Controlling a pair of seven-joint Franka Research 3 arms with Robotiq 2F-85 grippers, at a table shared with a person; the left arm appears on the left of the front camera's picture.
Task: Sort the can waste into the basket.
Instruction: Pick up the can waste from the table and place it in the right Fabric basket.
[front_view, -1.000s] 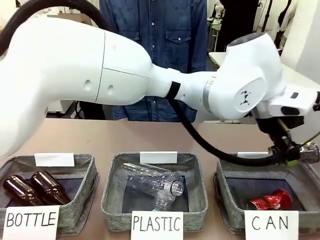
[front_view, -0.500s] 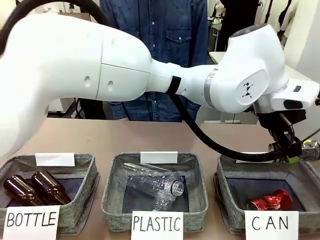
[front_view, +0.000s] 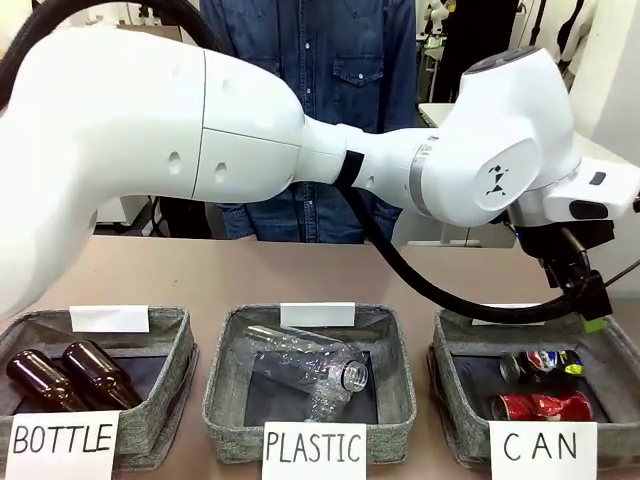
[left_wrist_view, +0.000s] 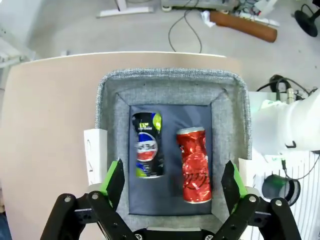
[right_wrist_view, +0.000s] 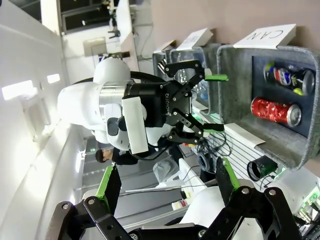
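Left wrist view: both cans (left_wrist_view: 148, 145) in the basket (left_wrist_view: 110, 100), both arms' jaws wide apart (basket's near edge cut off).

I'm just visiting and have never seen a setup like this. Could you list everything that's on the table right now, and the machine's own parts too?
Dark can: one, dark with a red-white-blue logo, lying in the CAN basket.
Red can: one, crushed, lying beside the dark can, same basket.
CAN basket: one, grey fabric, right end of the row.
PLASTIC basket: one, grey, middle.
Clear plastic bottles: heaped in the middle basket; count unclear.
BOTTLE basket: one, grey, left end.
Brown glass bottles: two, in the left basket.
White signs: one per basket front.
Person: one, blue denim shirt, behind the table.
Left tool: open, empty, above the CAN basket.
Right tool: open, empty.
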